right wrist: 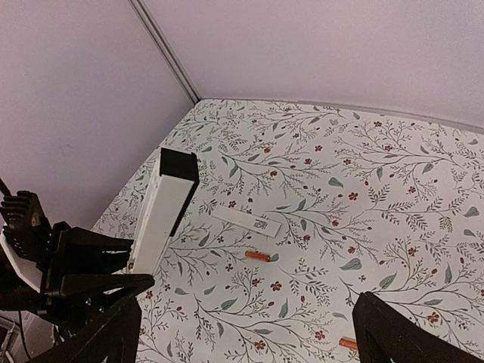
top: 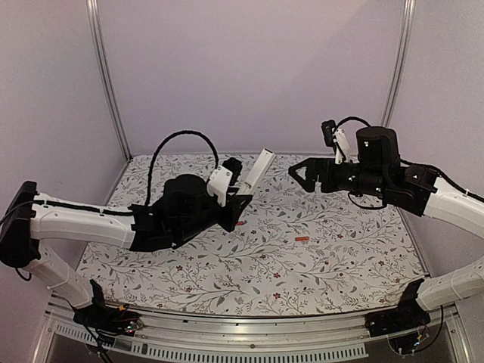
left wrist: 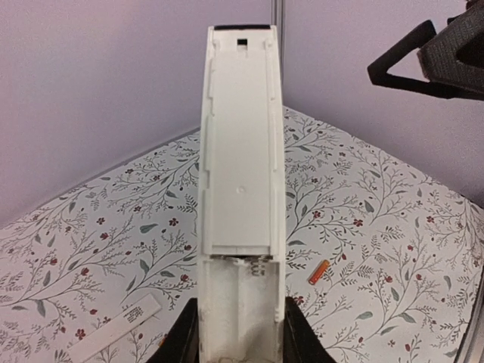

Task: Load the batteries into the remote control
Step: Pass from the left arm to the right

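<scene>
Left gripper is clamped on the lower end of the remote control, jaws closed part way onto its sides. The remote is held up off the table and tilted, with its top end toward upper right in the top view, just right of centre. In the left wrist view the remote's back faces the camera: the battery bay at the bottom end is open, with the springs showing at its upper edge. Right gripper is in the air right of centre in the top view, pointing at the remote but apart from it. Its jaws are spread wide with nothing between them; in the right wrist view its fingers sit at the two bottom corners. Both batteries are loose on the floral table cover. One battery lies just below the left gripper, and the other battery lies near the middle of the table, well apart from the first. The battery cover, a white strip with a printed label, lies flat on the table beside the first battery, at frame centre in the right wrist view.
</scene>
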Controlling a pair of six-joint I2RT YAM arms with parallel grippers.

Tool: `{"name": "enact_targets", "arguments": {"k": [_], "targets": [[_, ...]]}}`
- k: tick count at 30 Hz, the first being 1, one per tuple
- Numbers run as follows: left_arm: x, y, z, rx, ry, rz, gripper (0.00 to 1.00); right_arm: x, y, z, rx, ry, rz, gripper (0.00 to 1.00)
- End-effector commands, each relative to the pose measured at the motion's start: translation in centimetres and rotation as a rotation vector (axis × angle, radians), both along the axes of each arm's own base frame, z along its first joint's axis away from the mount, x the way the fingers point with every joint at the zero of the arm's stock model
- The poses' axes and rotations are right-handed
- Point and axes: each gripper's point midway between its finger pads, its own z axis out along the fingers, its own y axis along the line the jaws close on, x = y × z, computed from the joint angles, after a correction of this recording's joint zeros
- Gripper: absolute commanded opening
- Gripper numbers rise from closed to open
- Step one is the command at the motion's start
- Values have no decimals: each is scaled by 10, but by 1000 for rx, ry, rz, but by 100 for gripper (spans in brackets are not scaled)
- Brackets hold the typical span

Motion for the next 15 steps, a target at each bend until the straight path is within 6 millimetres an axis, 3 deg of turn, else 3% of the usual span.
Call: {"name": "enact_targets", "arguments": {"k": [1, 7, 11, 15], "targets": [[-7, -9, 13, -38, -55, 38, 0, 3, 18, 0, 110, 98, 44, 99], [-21, -27, 14, -15, -87, -17, 0, -4, 44, -3, 172, 180, 218, 99], [-29, -35, 16, -13, -101, -43, 0, 2, 52, -6, 223, 239, 243, 99], [-33, -41, 16, 1, -114, -47, 0, 6, 61, -13, 254, 296, 267, 82]]}}
